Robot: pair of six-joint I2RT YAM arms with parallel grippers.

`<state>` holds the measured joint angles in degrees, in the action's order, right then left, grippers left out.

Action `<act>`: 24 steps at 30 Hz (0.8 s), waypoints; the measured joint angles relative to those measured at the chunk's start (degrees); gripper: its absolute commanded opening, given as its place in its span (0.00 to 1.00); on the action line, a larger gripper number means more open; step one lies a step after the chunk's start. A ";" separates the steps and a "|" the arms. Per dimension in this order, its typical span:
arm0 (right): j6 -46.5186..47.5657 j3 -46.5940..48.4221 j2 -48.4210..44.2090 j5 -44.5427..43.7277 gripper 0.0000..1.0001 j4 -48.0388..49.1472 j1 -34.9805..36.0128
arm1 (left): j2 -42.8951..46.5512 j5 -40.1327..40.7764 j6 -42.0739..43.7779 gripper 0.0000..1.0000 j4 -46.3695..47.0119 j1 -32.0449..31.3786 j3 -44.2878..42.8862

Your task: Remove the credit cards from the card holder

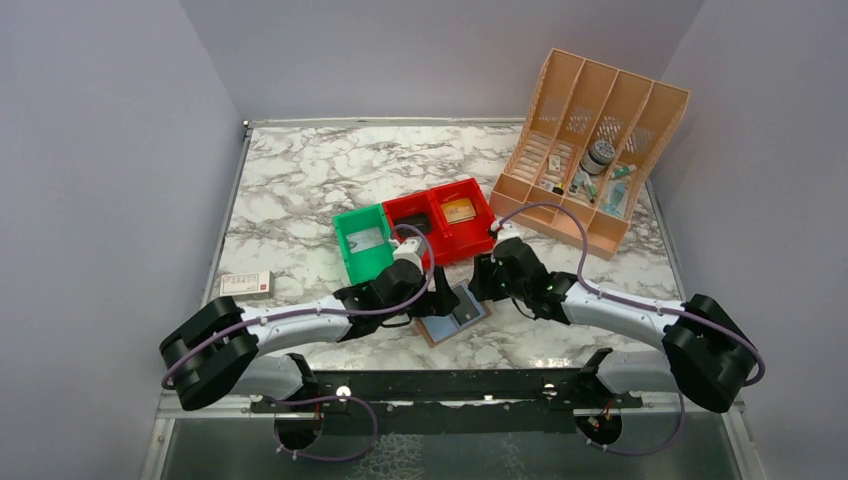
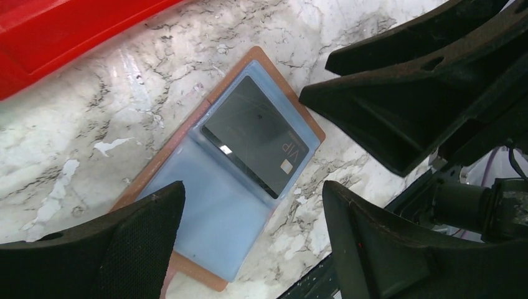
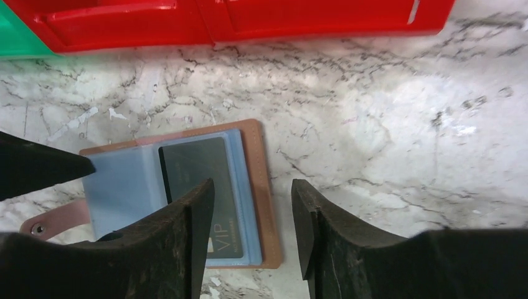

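The left gripper is hovering with its fingers spread wide and nothing between them. The open card holder is lying flat on the marble table just below its tips. The dark grey card is sitting in the holder's pocket panel on the side nearer the right gripper. That gripper's fingers are also standing apart and empty, with the holder's brown edge showing in the gap between them. A yellow-gold card is lying in the red bin beyond both grippers.

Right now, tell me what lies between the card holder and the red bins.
Nothing but bare marble table: the stretch from the card holder up to the red bins holds no object, seen plainly in the right wrist view.
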<state>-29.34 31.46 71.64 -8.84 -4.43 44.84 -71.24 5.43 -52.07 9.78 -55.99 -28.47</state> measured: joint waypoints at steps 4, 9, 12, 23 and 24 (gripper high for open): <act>0.04 0.02 2.32 2.60 0.36 -0.37 0.00 | -4.13 0.00 -0.35 0.71 0.50 -0.72 -1.84; 0.11 0.02 4.28 5.57 0.28 -0.37 0.00 | -6.29 0.17 -1.27 0.58 1.38 -0.90 -2.21; 0.22 0.02 5.44 7.21 0.25 -0.37 0.00 | -6.36 0.22 -1.62 0.51 2.08 -0.90 -2.21; -5.11 -3.85 5.55 12.85 0.13 5.29 -0.04 | -8.22 3.61 -4.44 0.39 5.18 -1.14 0.02; -6.08 -5.16 4.66 13.44 0.14 6.25 -0.04 | -8.26 3.96 -4.48 0.39 5.20 -1.14 0.13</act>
<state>-35.42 26.30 76.29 4.60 1.83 44.80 -79.50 9.39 -56.55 14.98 -57.12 -28.34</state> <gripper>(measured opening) 0.130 0.399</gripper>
